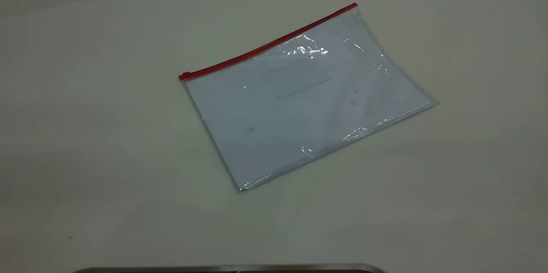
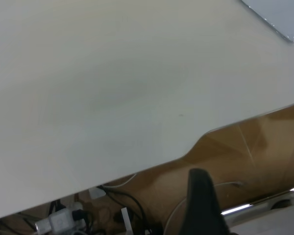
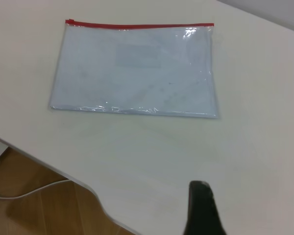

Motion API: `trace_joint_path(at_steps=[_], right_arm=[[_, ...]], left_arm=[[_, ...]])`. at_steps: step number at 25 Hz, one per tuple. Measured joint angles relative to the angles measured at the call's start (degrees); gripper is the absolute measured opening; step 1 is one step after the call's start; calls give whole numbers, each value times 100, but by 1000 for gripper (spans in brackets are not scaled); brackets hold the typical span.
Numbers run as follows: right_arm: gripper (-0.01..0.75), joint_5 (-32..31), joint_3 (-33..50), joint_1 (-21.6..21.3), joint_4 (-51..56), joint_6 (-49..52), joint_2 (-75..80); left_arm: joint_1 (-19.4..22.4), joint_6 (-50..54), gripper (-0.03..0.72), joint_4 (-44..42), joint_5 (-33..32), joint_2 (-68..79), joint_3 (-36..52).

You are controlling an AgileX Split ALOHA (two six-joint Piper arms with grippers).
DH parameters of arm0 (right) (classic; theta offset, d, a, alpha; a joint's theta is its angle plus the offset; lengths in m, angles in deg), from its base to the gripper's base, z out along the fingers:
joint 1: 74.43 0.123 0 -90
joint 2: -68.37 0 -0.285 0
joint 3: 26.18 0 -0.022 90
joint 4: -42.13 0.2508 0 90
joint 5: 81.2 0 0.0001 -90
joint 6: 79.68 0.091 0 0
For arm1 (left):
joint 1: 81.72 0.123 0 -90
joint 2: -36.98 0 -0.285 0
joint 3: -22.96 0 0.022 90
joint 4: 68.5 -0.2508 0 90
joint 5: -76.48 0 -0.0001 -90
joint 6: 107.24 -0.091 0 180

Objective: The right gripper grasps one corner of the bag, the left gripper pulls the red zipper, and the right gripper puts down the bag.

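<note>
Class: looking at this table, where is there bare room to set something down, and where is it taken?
Only the bag lies on the table, right of centre. Bare table lies left of its red zipper end, along the near edge, and right of the bag. Nothing is crowded.

bag (image 1: 299, 106) flat on table (image 1: 85, 136)

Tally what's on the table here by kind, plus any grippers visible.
Clear bag with red zipper, flat on the table: 1
Left gripper, off the table edge: 1
Right gripper, short of the bag: 1
Total: 3
</note>
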State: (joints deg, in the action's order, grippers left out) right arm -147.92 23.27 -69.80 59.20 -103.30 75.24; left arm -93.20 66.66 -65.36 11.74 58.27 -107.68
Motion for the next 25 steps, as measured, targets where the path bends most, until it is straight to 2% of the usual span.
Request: trace_joint_path(at_steps=[11,19,25], right_arm=[[444,0,0,0,0,0,0],[381,0,0,0,0,0,0],[342,0,0,0,0,0,0]], left_arm=[[19,0,586,0,6,0,0],[1016,-17,586,5,19,-346,0],[1239,9,586,33,0,-1112,0]])
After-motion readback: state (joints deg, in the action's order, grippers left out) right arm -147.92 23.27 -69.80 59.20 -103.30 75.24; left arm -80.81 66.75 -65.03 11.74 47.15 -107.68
